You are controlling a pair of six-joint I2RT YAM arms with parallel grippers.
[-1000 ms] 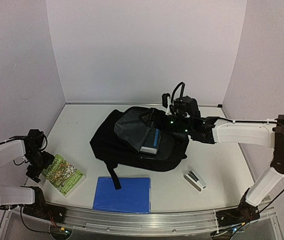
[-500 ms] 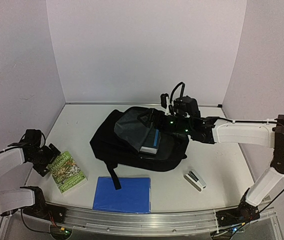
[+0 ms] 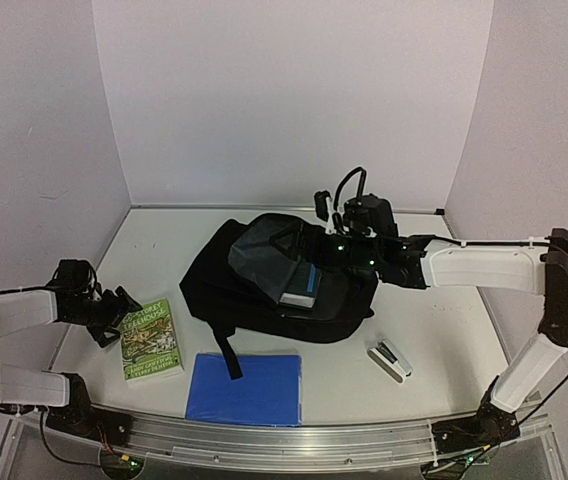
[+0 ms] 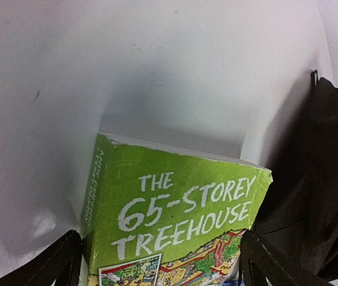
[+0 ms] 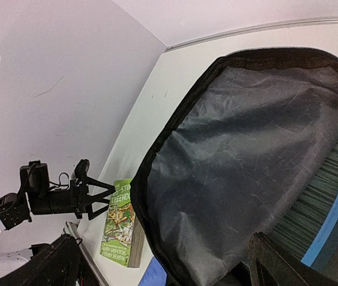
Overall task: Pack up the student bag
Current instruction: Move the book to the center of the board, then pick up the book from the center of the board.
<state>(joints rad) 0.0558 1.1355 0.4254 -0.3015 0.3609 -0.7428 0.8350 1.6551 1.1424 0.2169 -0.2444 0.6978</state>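
Black soft fabric backpack [image 3: 264, 295] lies mid-table, its grey-lined flap raised over a blue-striped book [image 3: 302, 283] inside. We see the right claw [image 5: 163, 256] released at its opening. The left claw [image 4: 157, 256] straddles a green paperback [image 4: 175, 202]; it does not grip it yet.

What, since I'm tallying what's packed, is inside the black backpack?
Inside the student bag, beneath its raised grey-lined flap, one book with a blue cover shows. Anything deeper is hidden by the flap and black fabric.

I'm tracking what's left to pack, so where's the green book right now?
In the top view, the green book lies flat at the near left, just left of the blue folder, with the left gripper at its far-left edge, outside the student bag.
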